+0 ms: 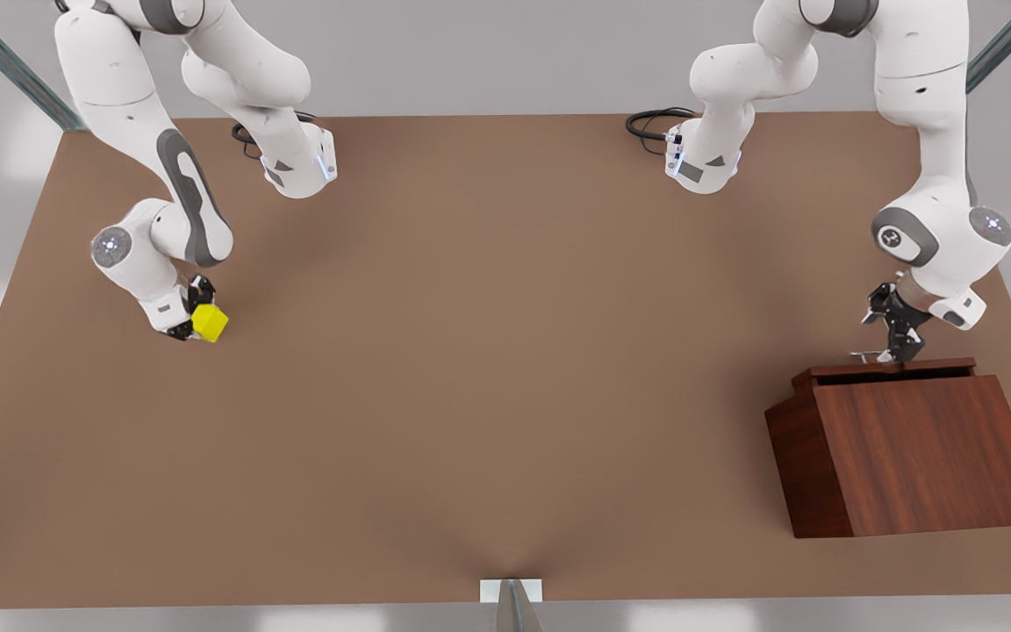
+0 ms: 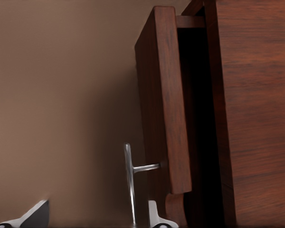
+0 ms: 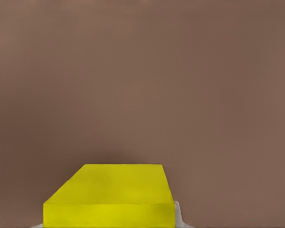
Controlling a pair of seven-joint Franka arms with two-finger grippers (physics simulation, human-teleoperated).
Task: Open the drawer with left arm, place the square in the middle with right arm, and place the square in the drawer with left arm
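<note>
While box [image 1: 927,452] has drawer [image 2: 164,99] slightly open, right end effector [image 1: 194,312] grips square [image 3: 111,197].

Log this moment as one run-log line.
left gripper: at thin silver bar handle | dark red-brown wooden drawer: slightly open | right gripper: shut on small yellow cube, front view's left | middle: bare

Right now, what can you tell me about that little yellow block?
The square is a small bright yellow cube with plain matte faces and no markings. It sits near the front view's left side of the brown table, far from the wooden box. The right gripper is around it, black fingers at its sides. In the front view it looks slightly tilted; whether it rests on the table or is lifted, I cannot tell.
</note>
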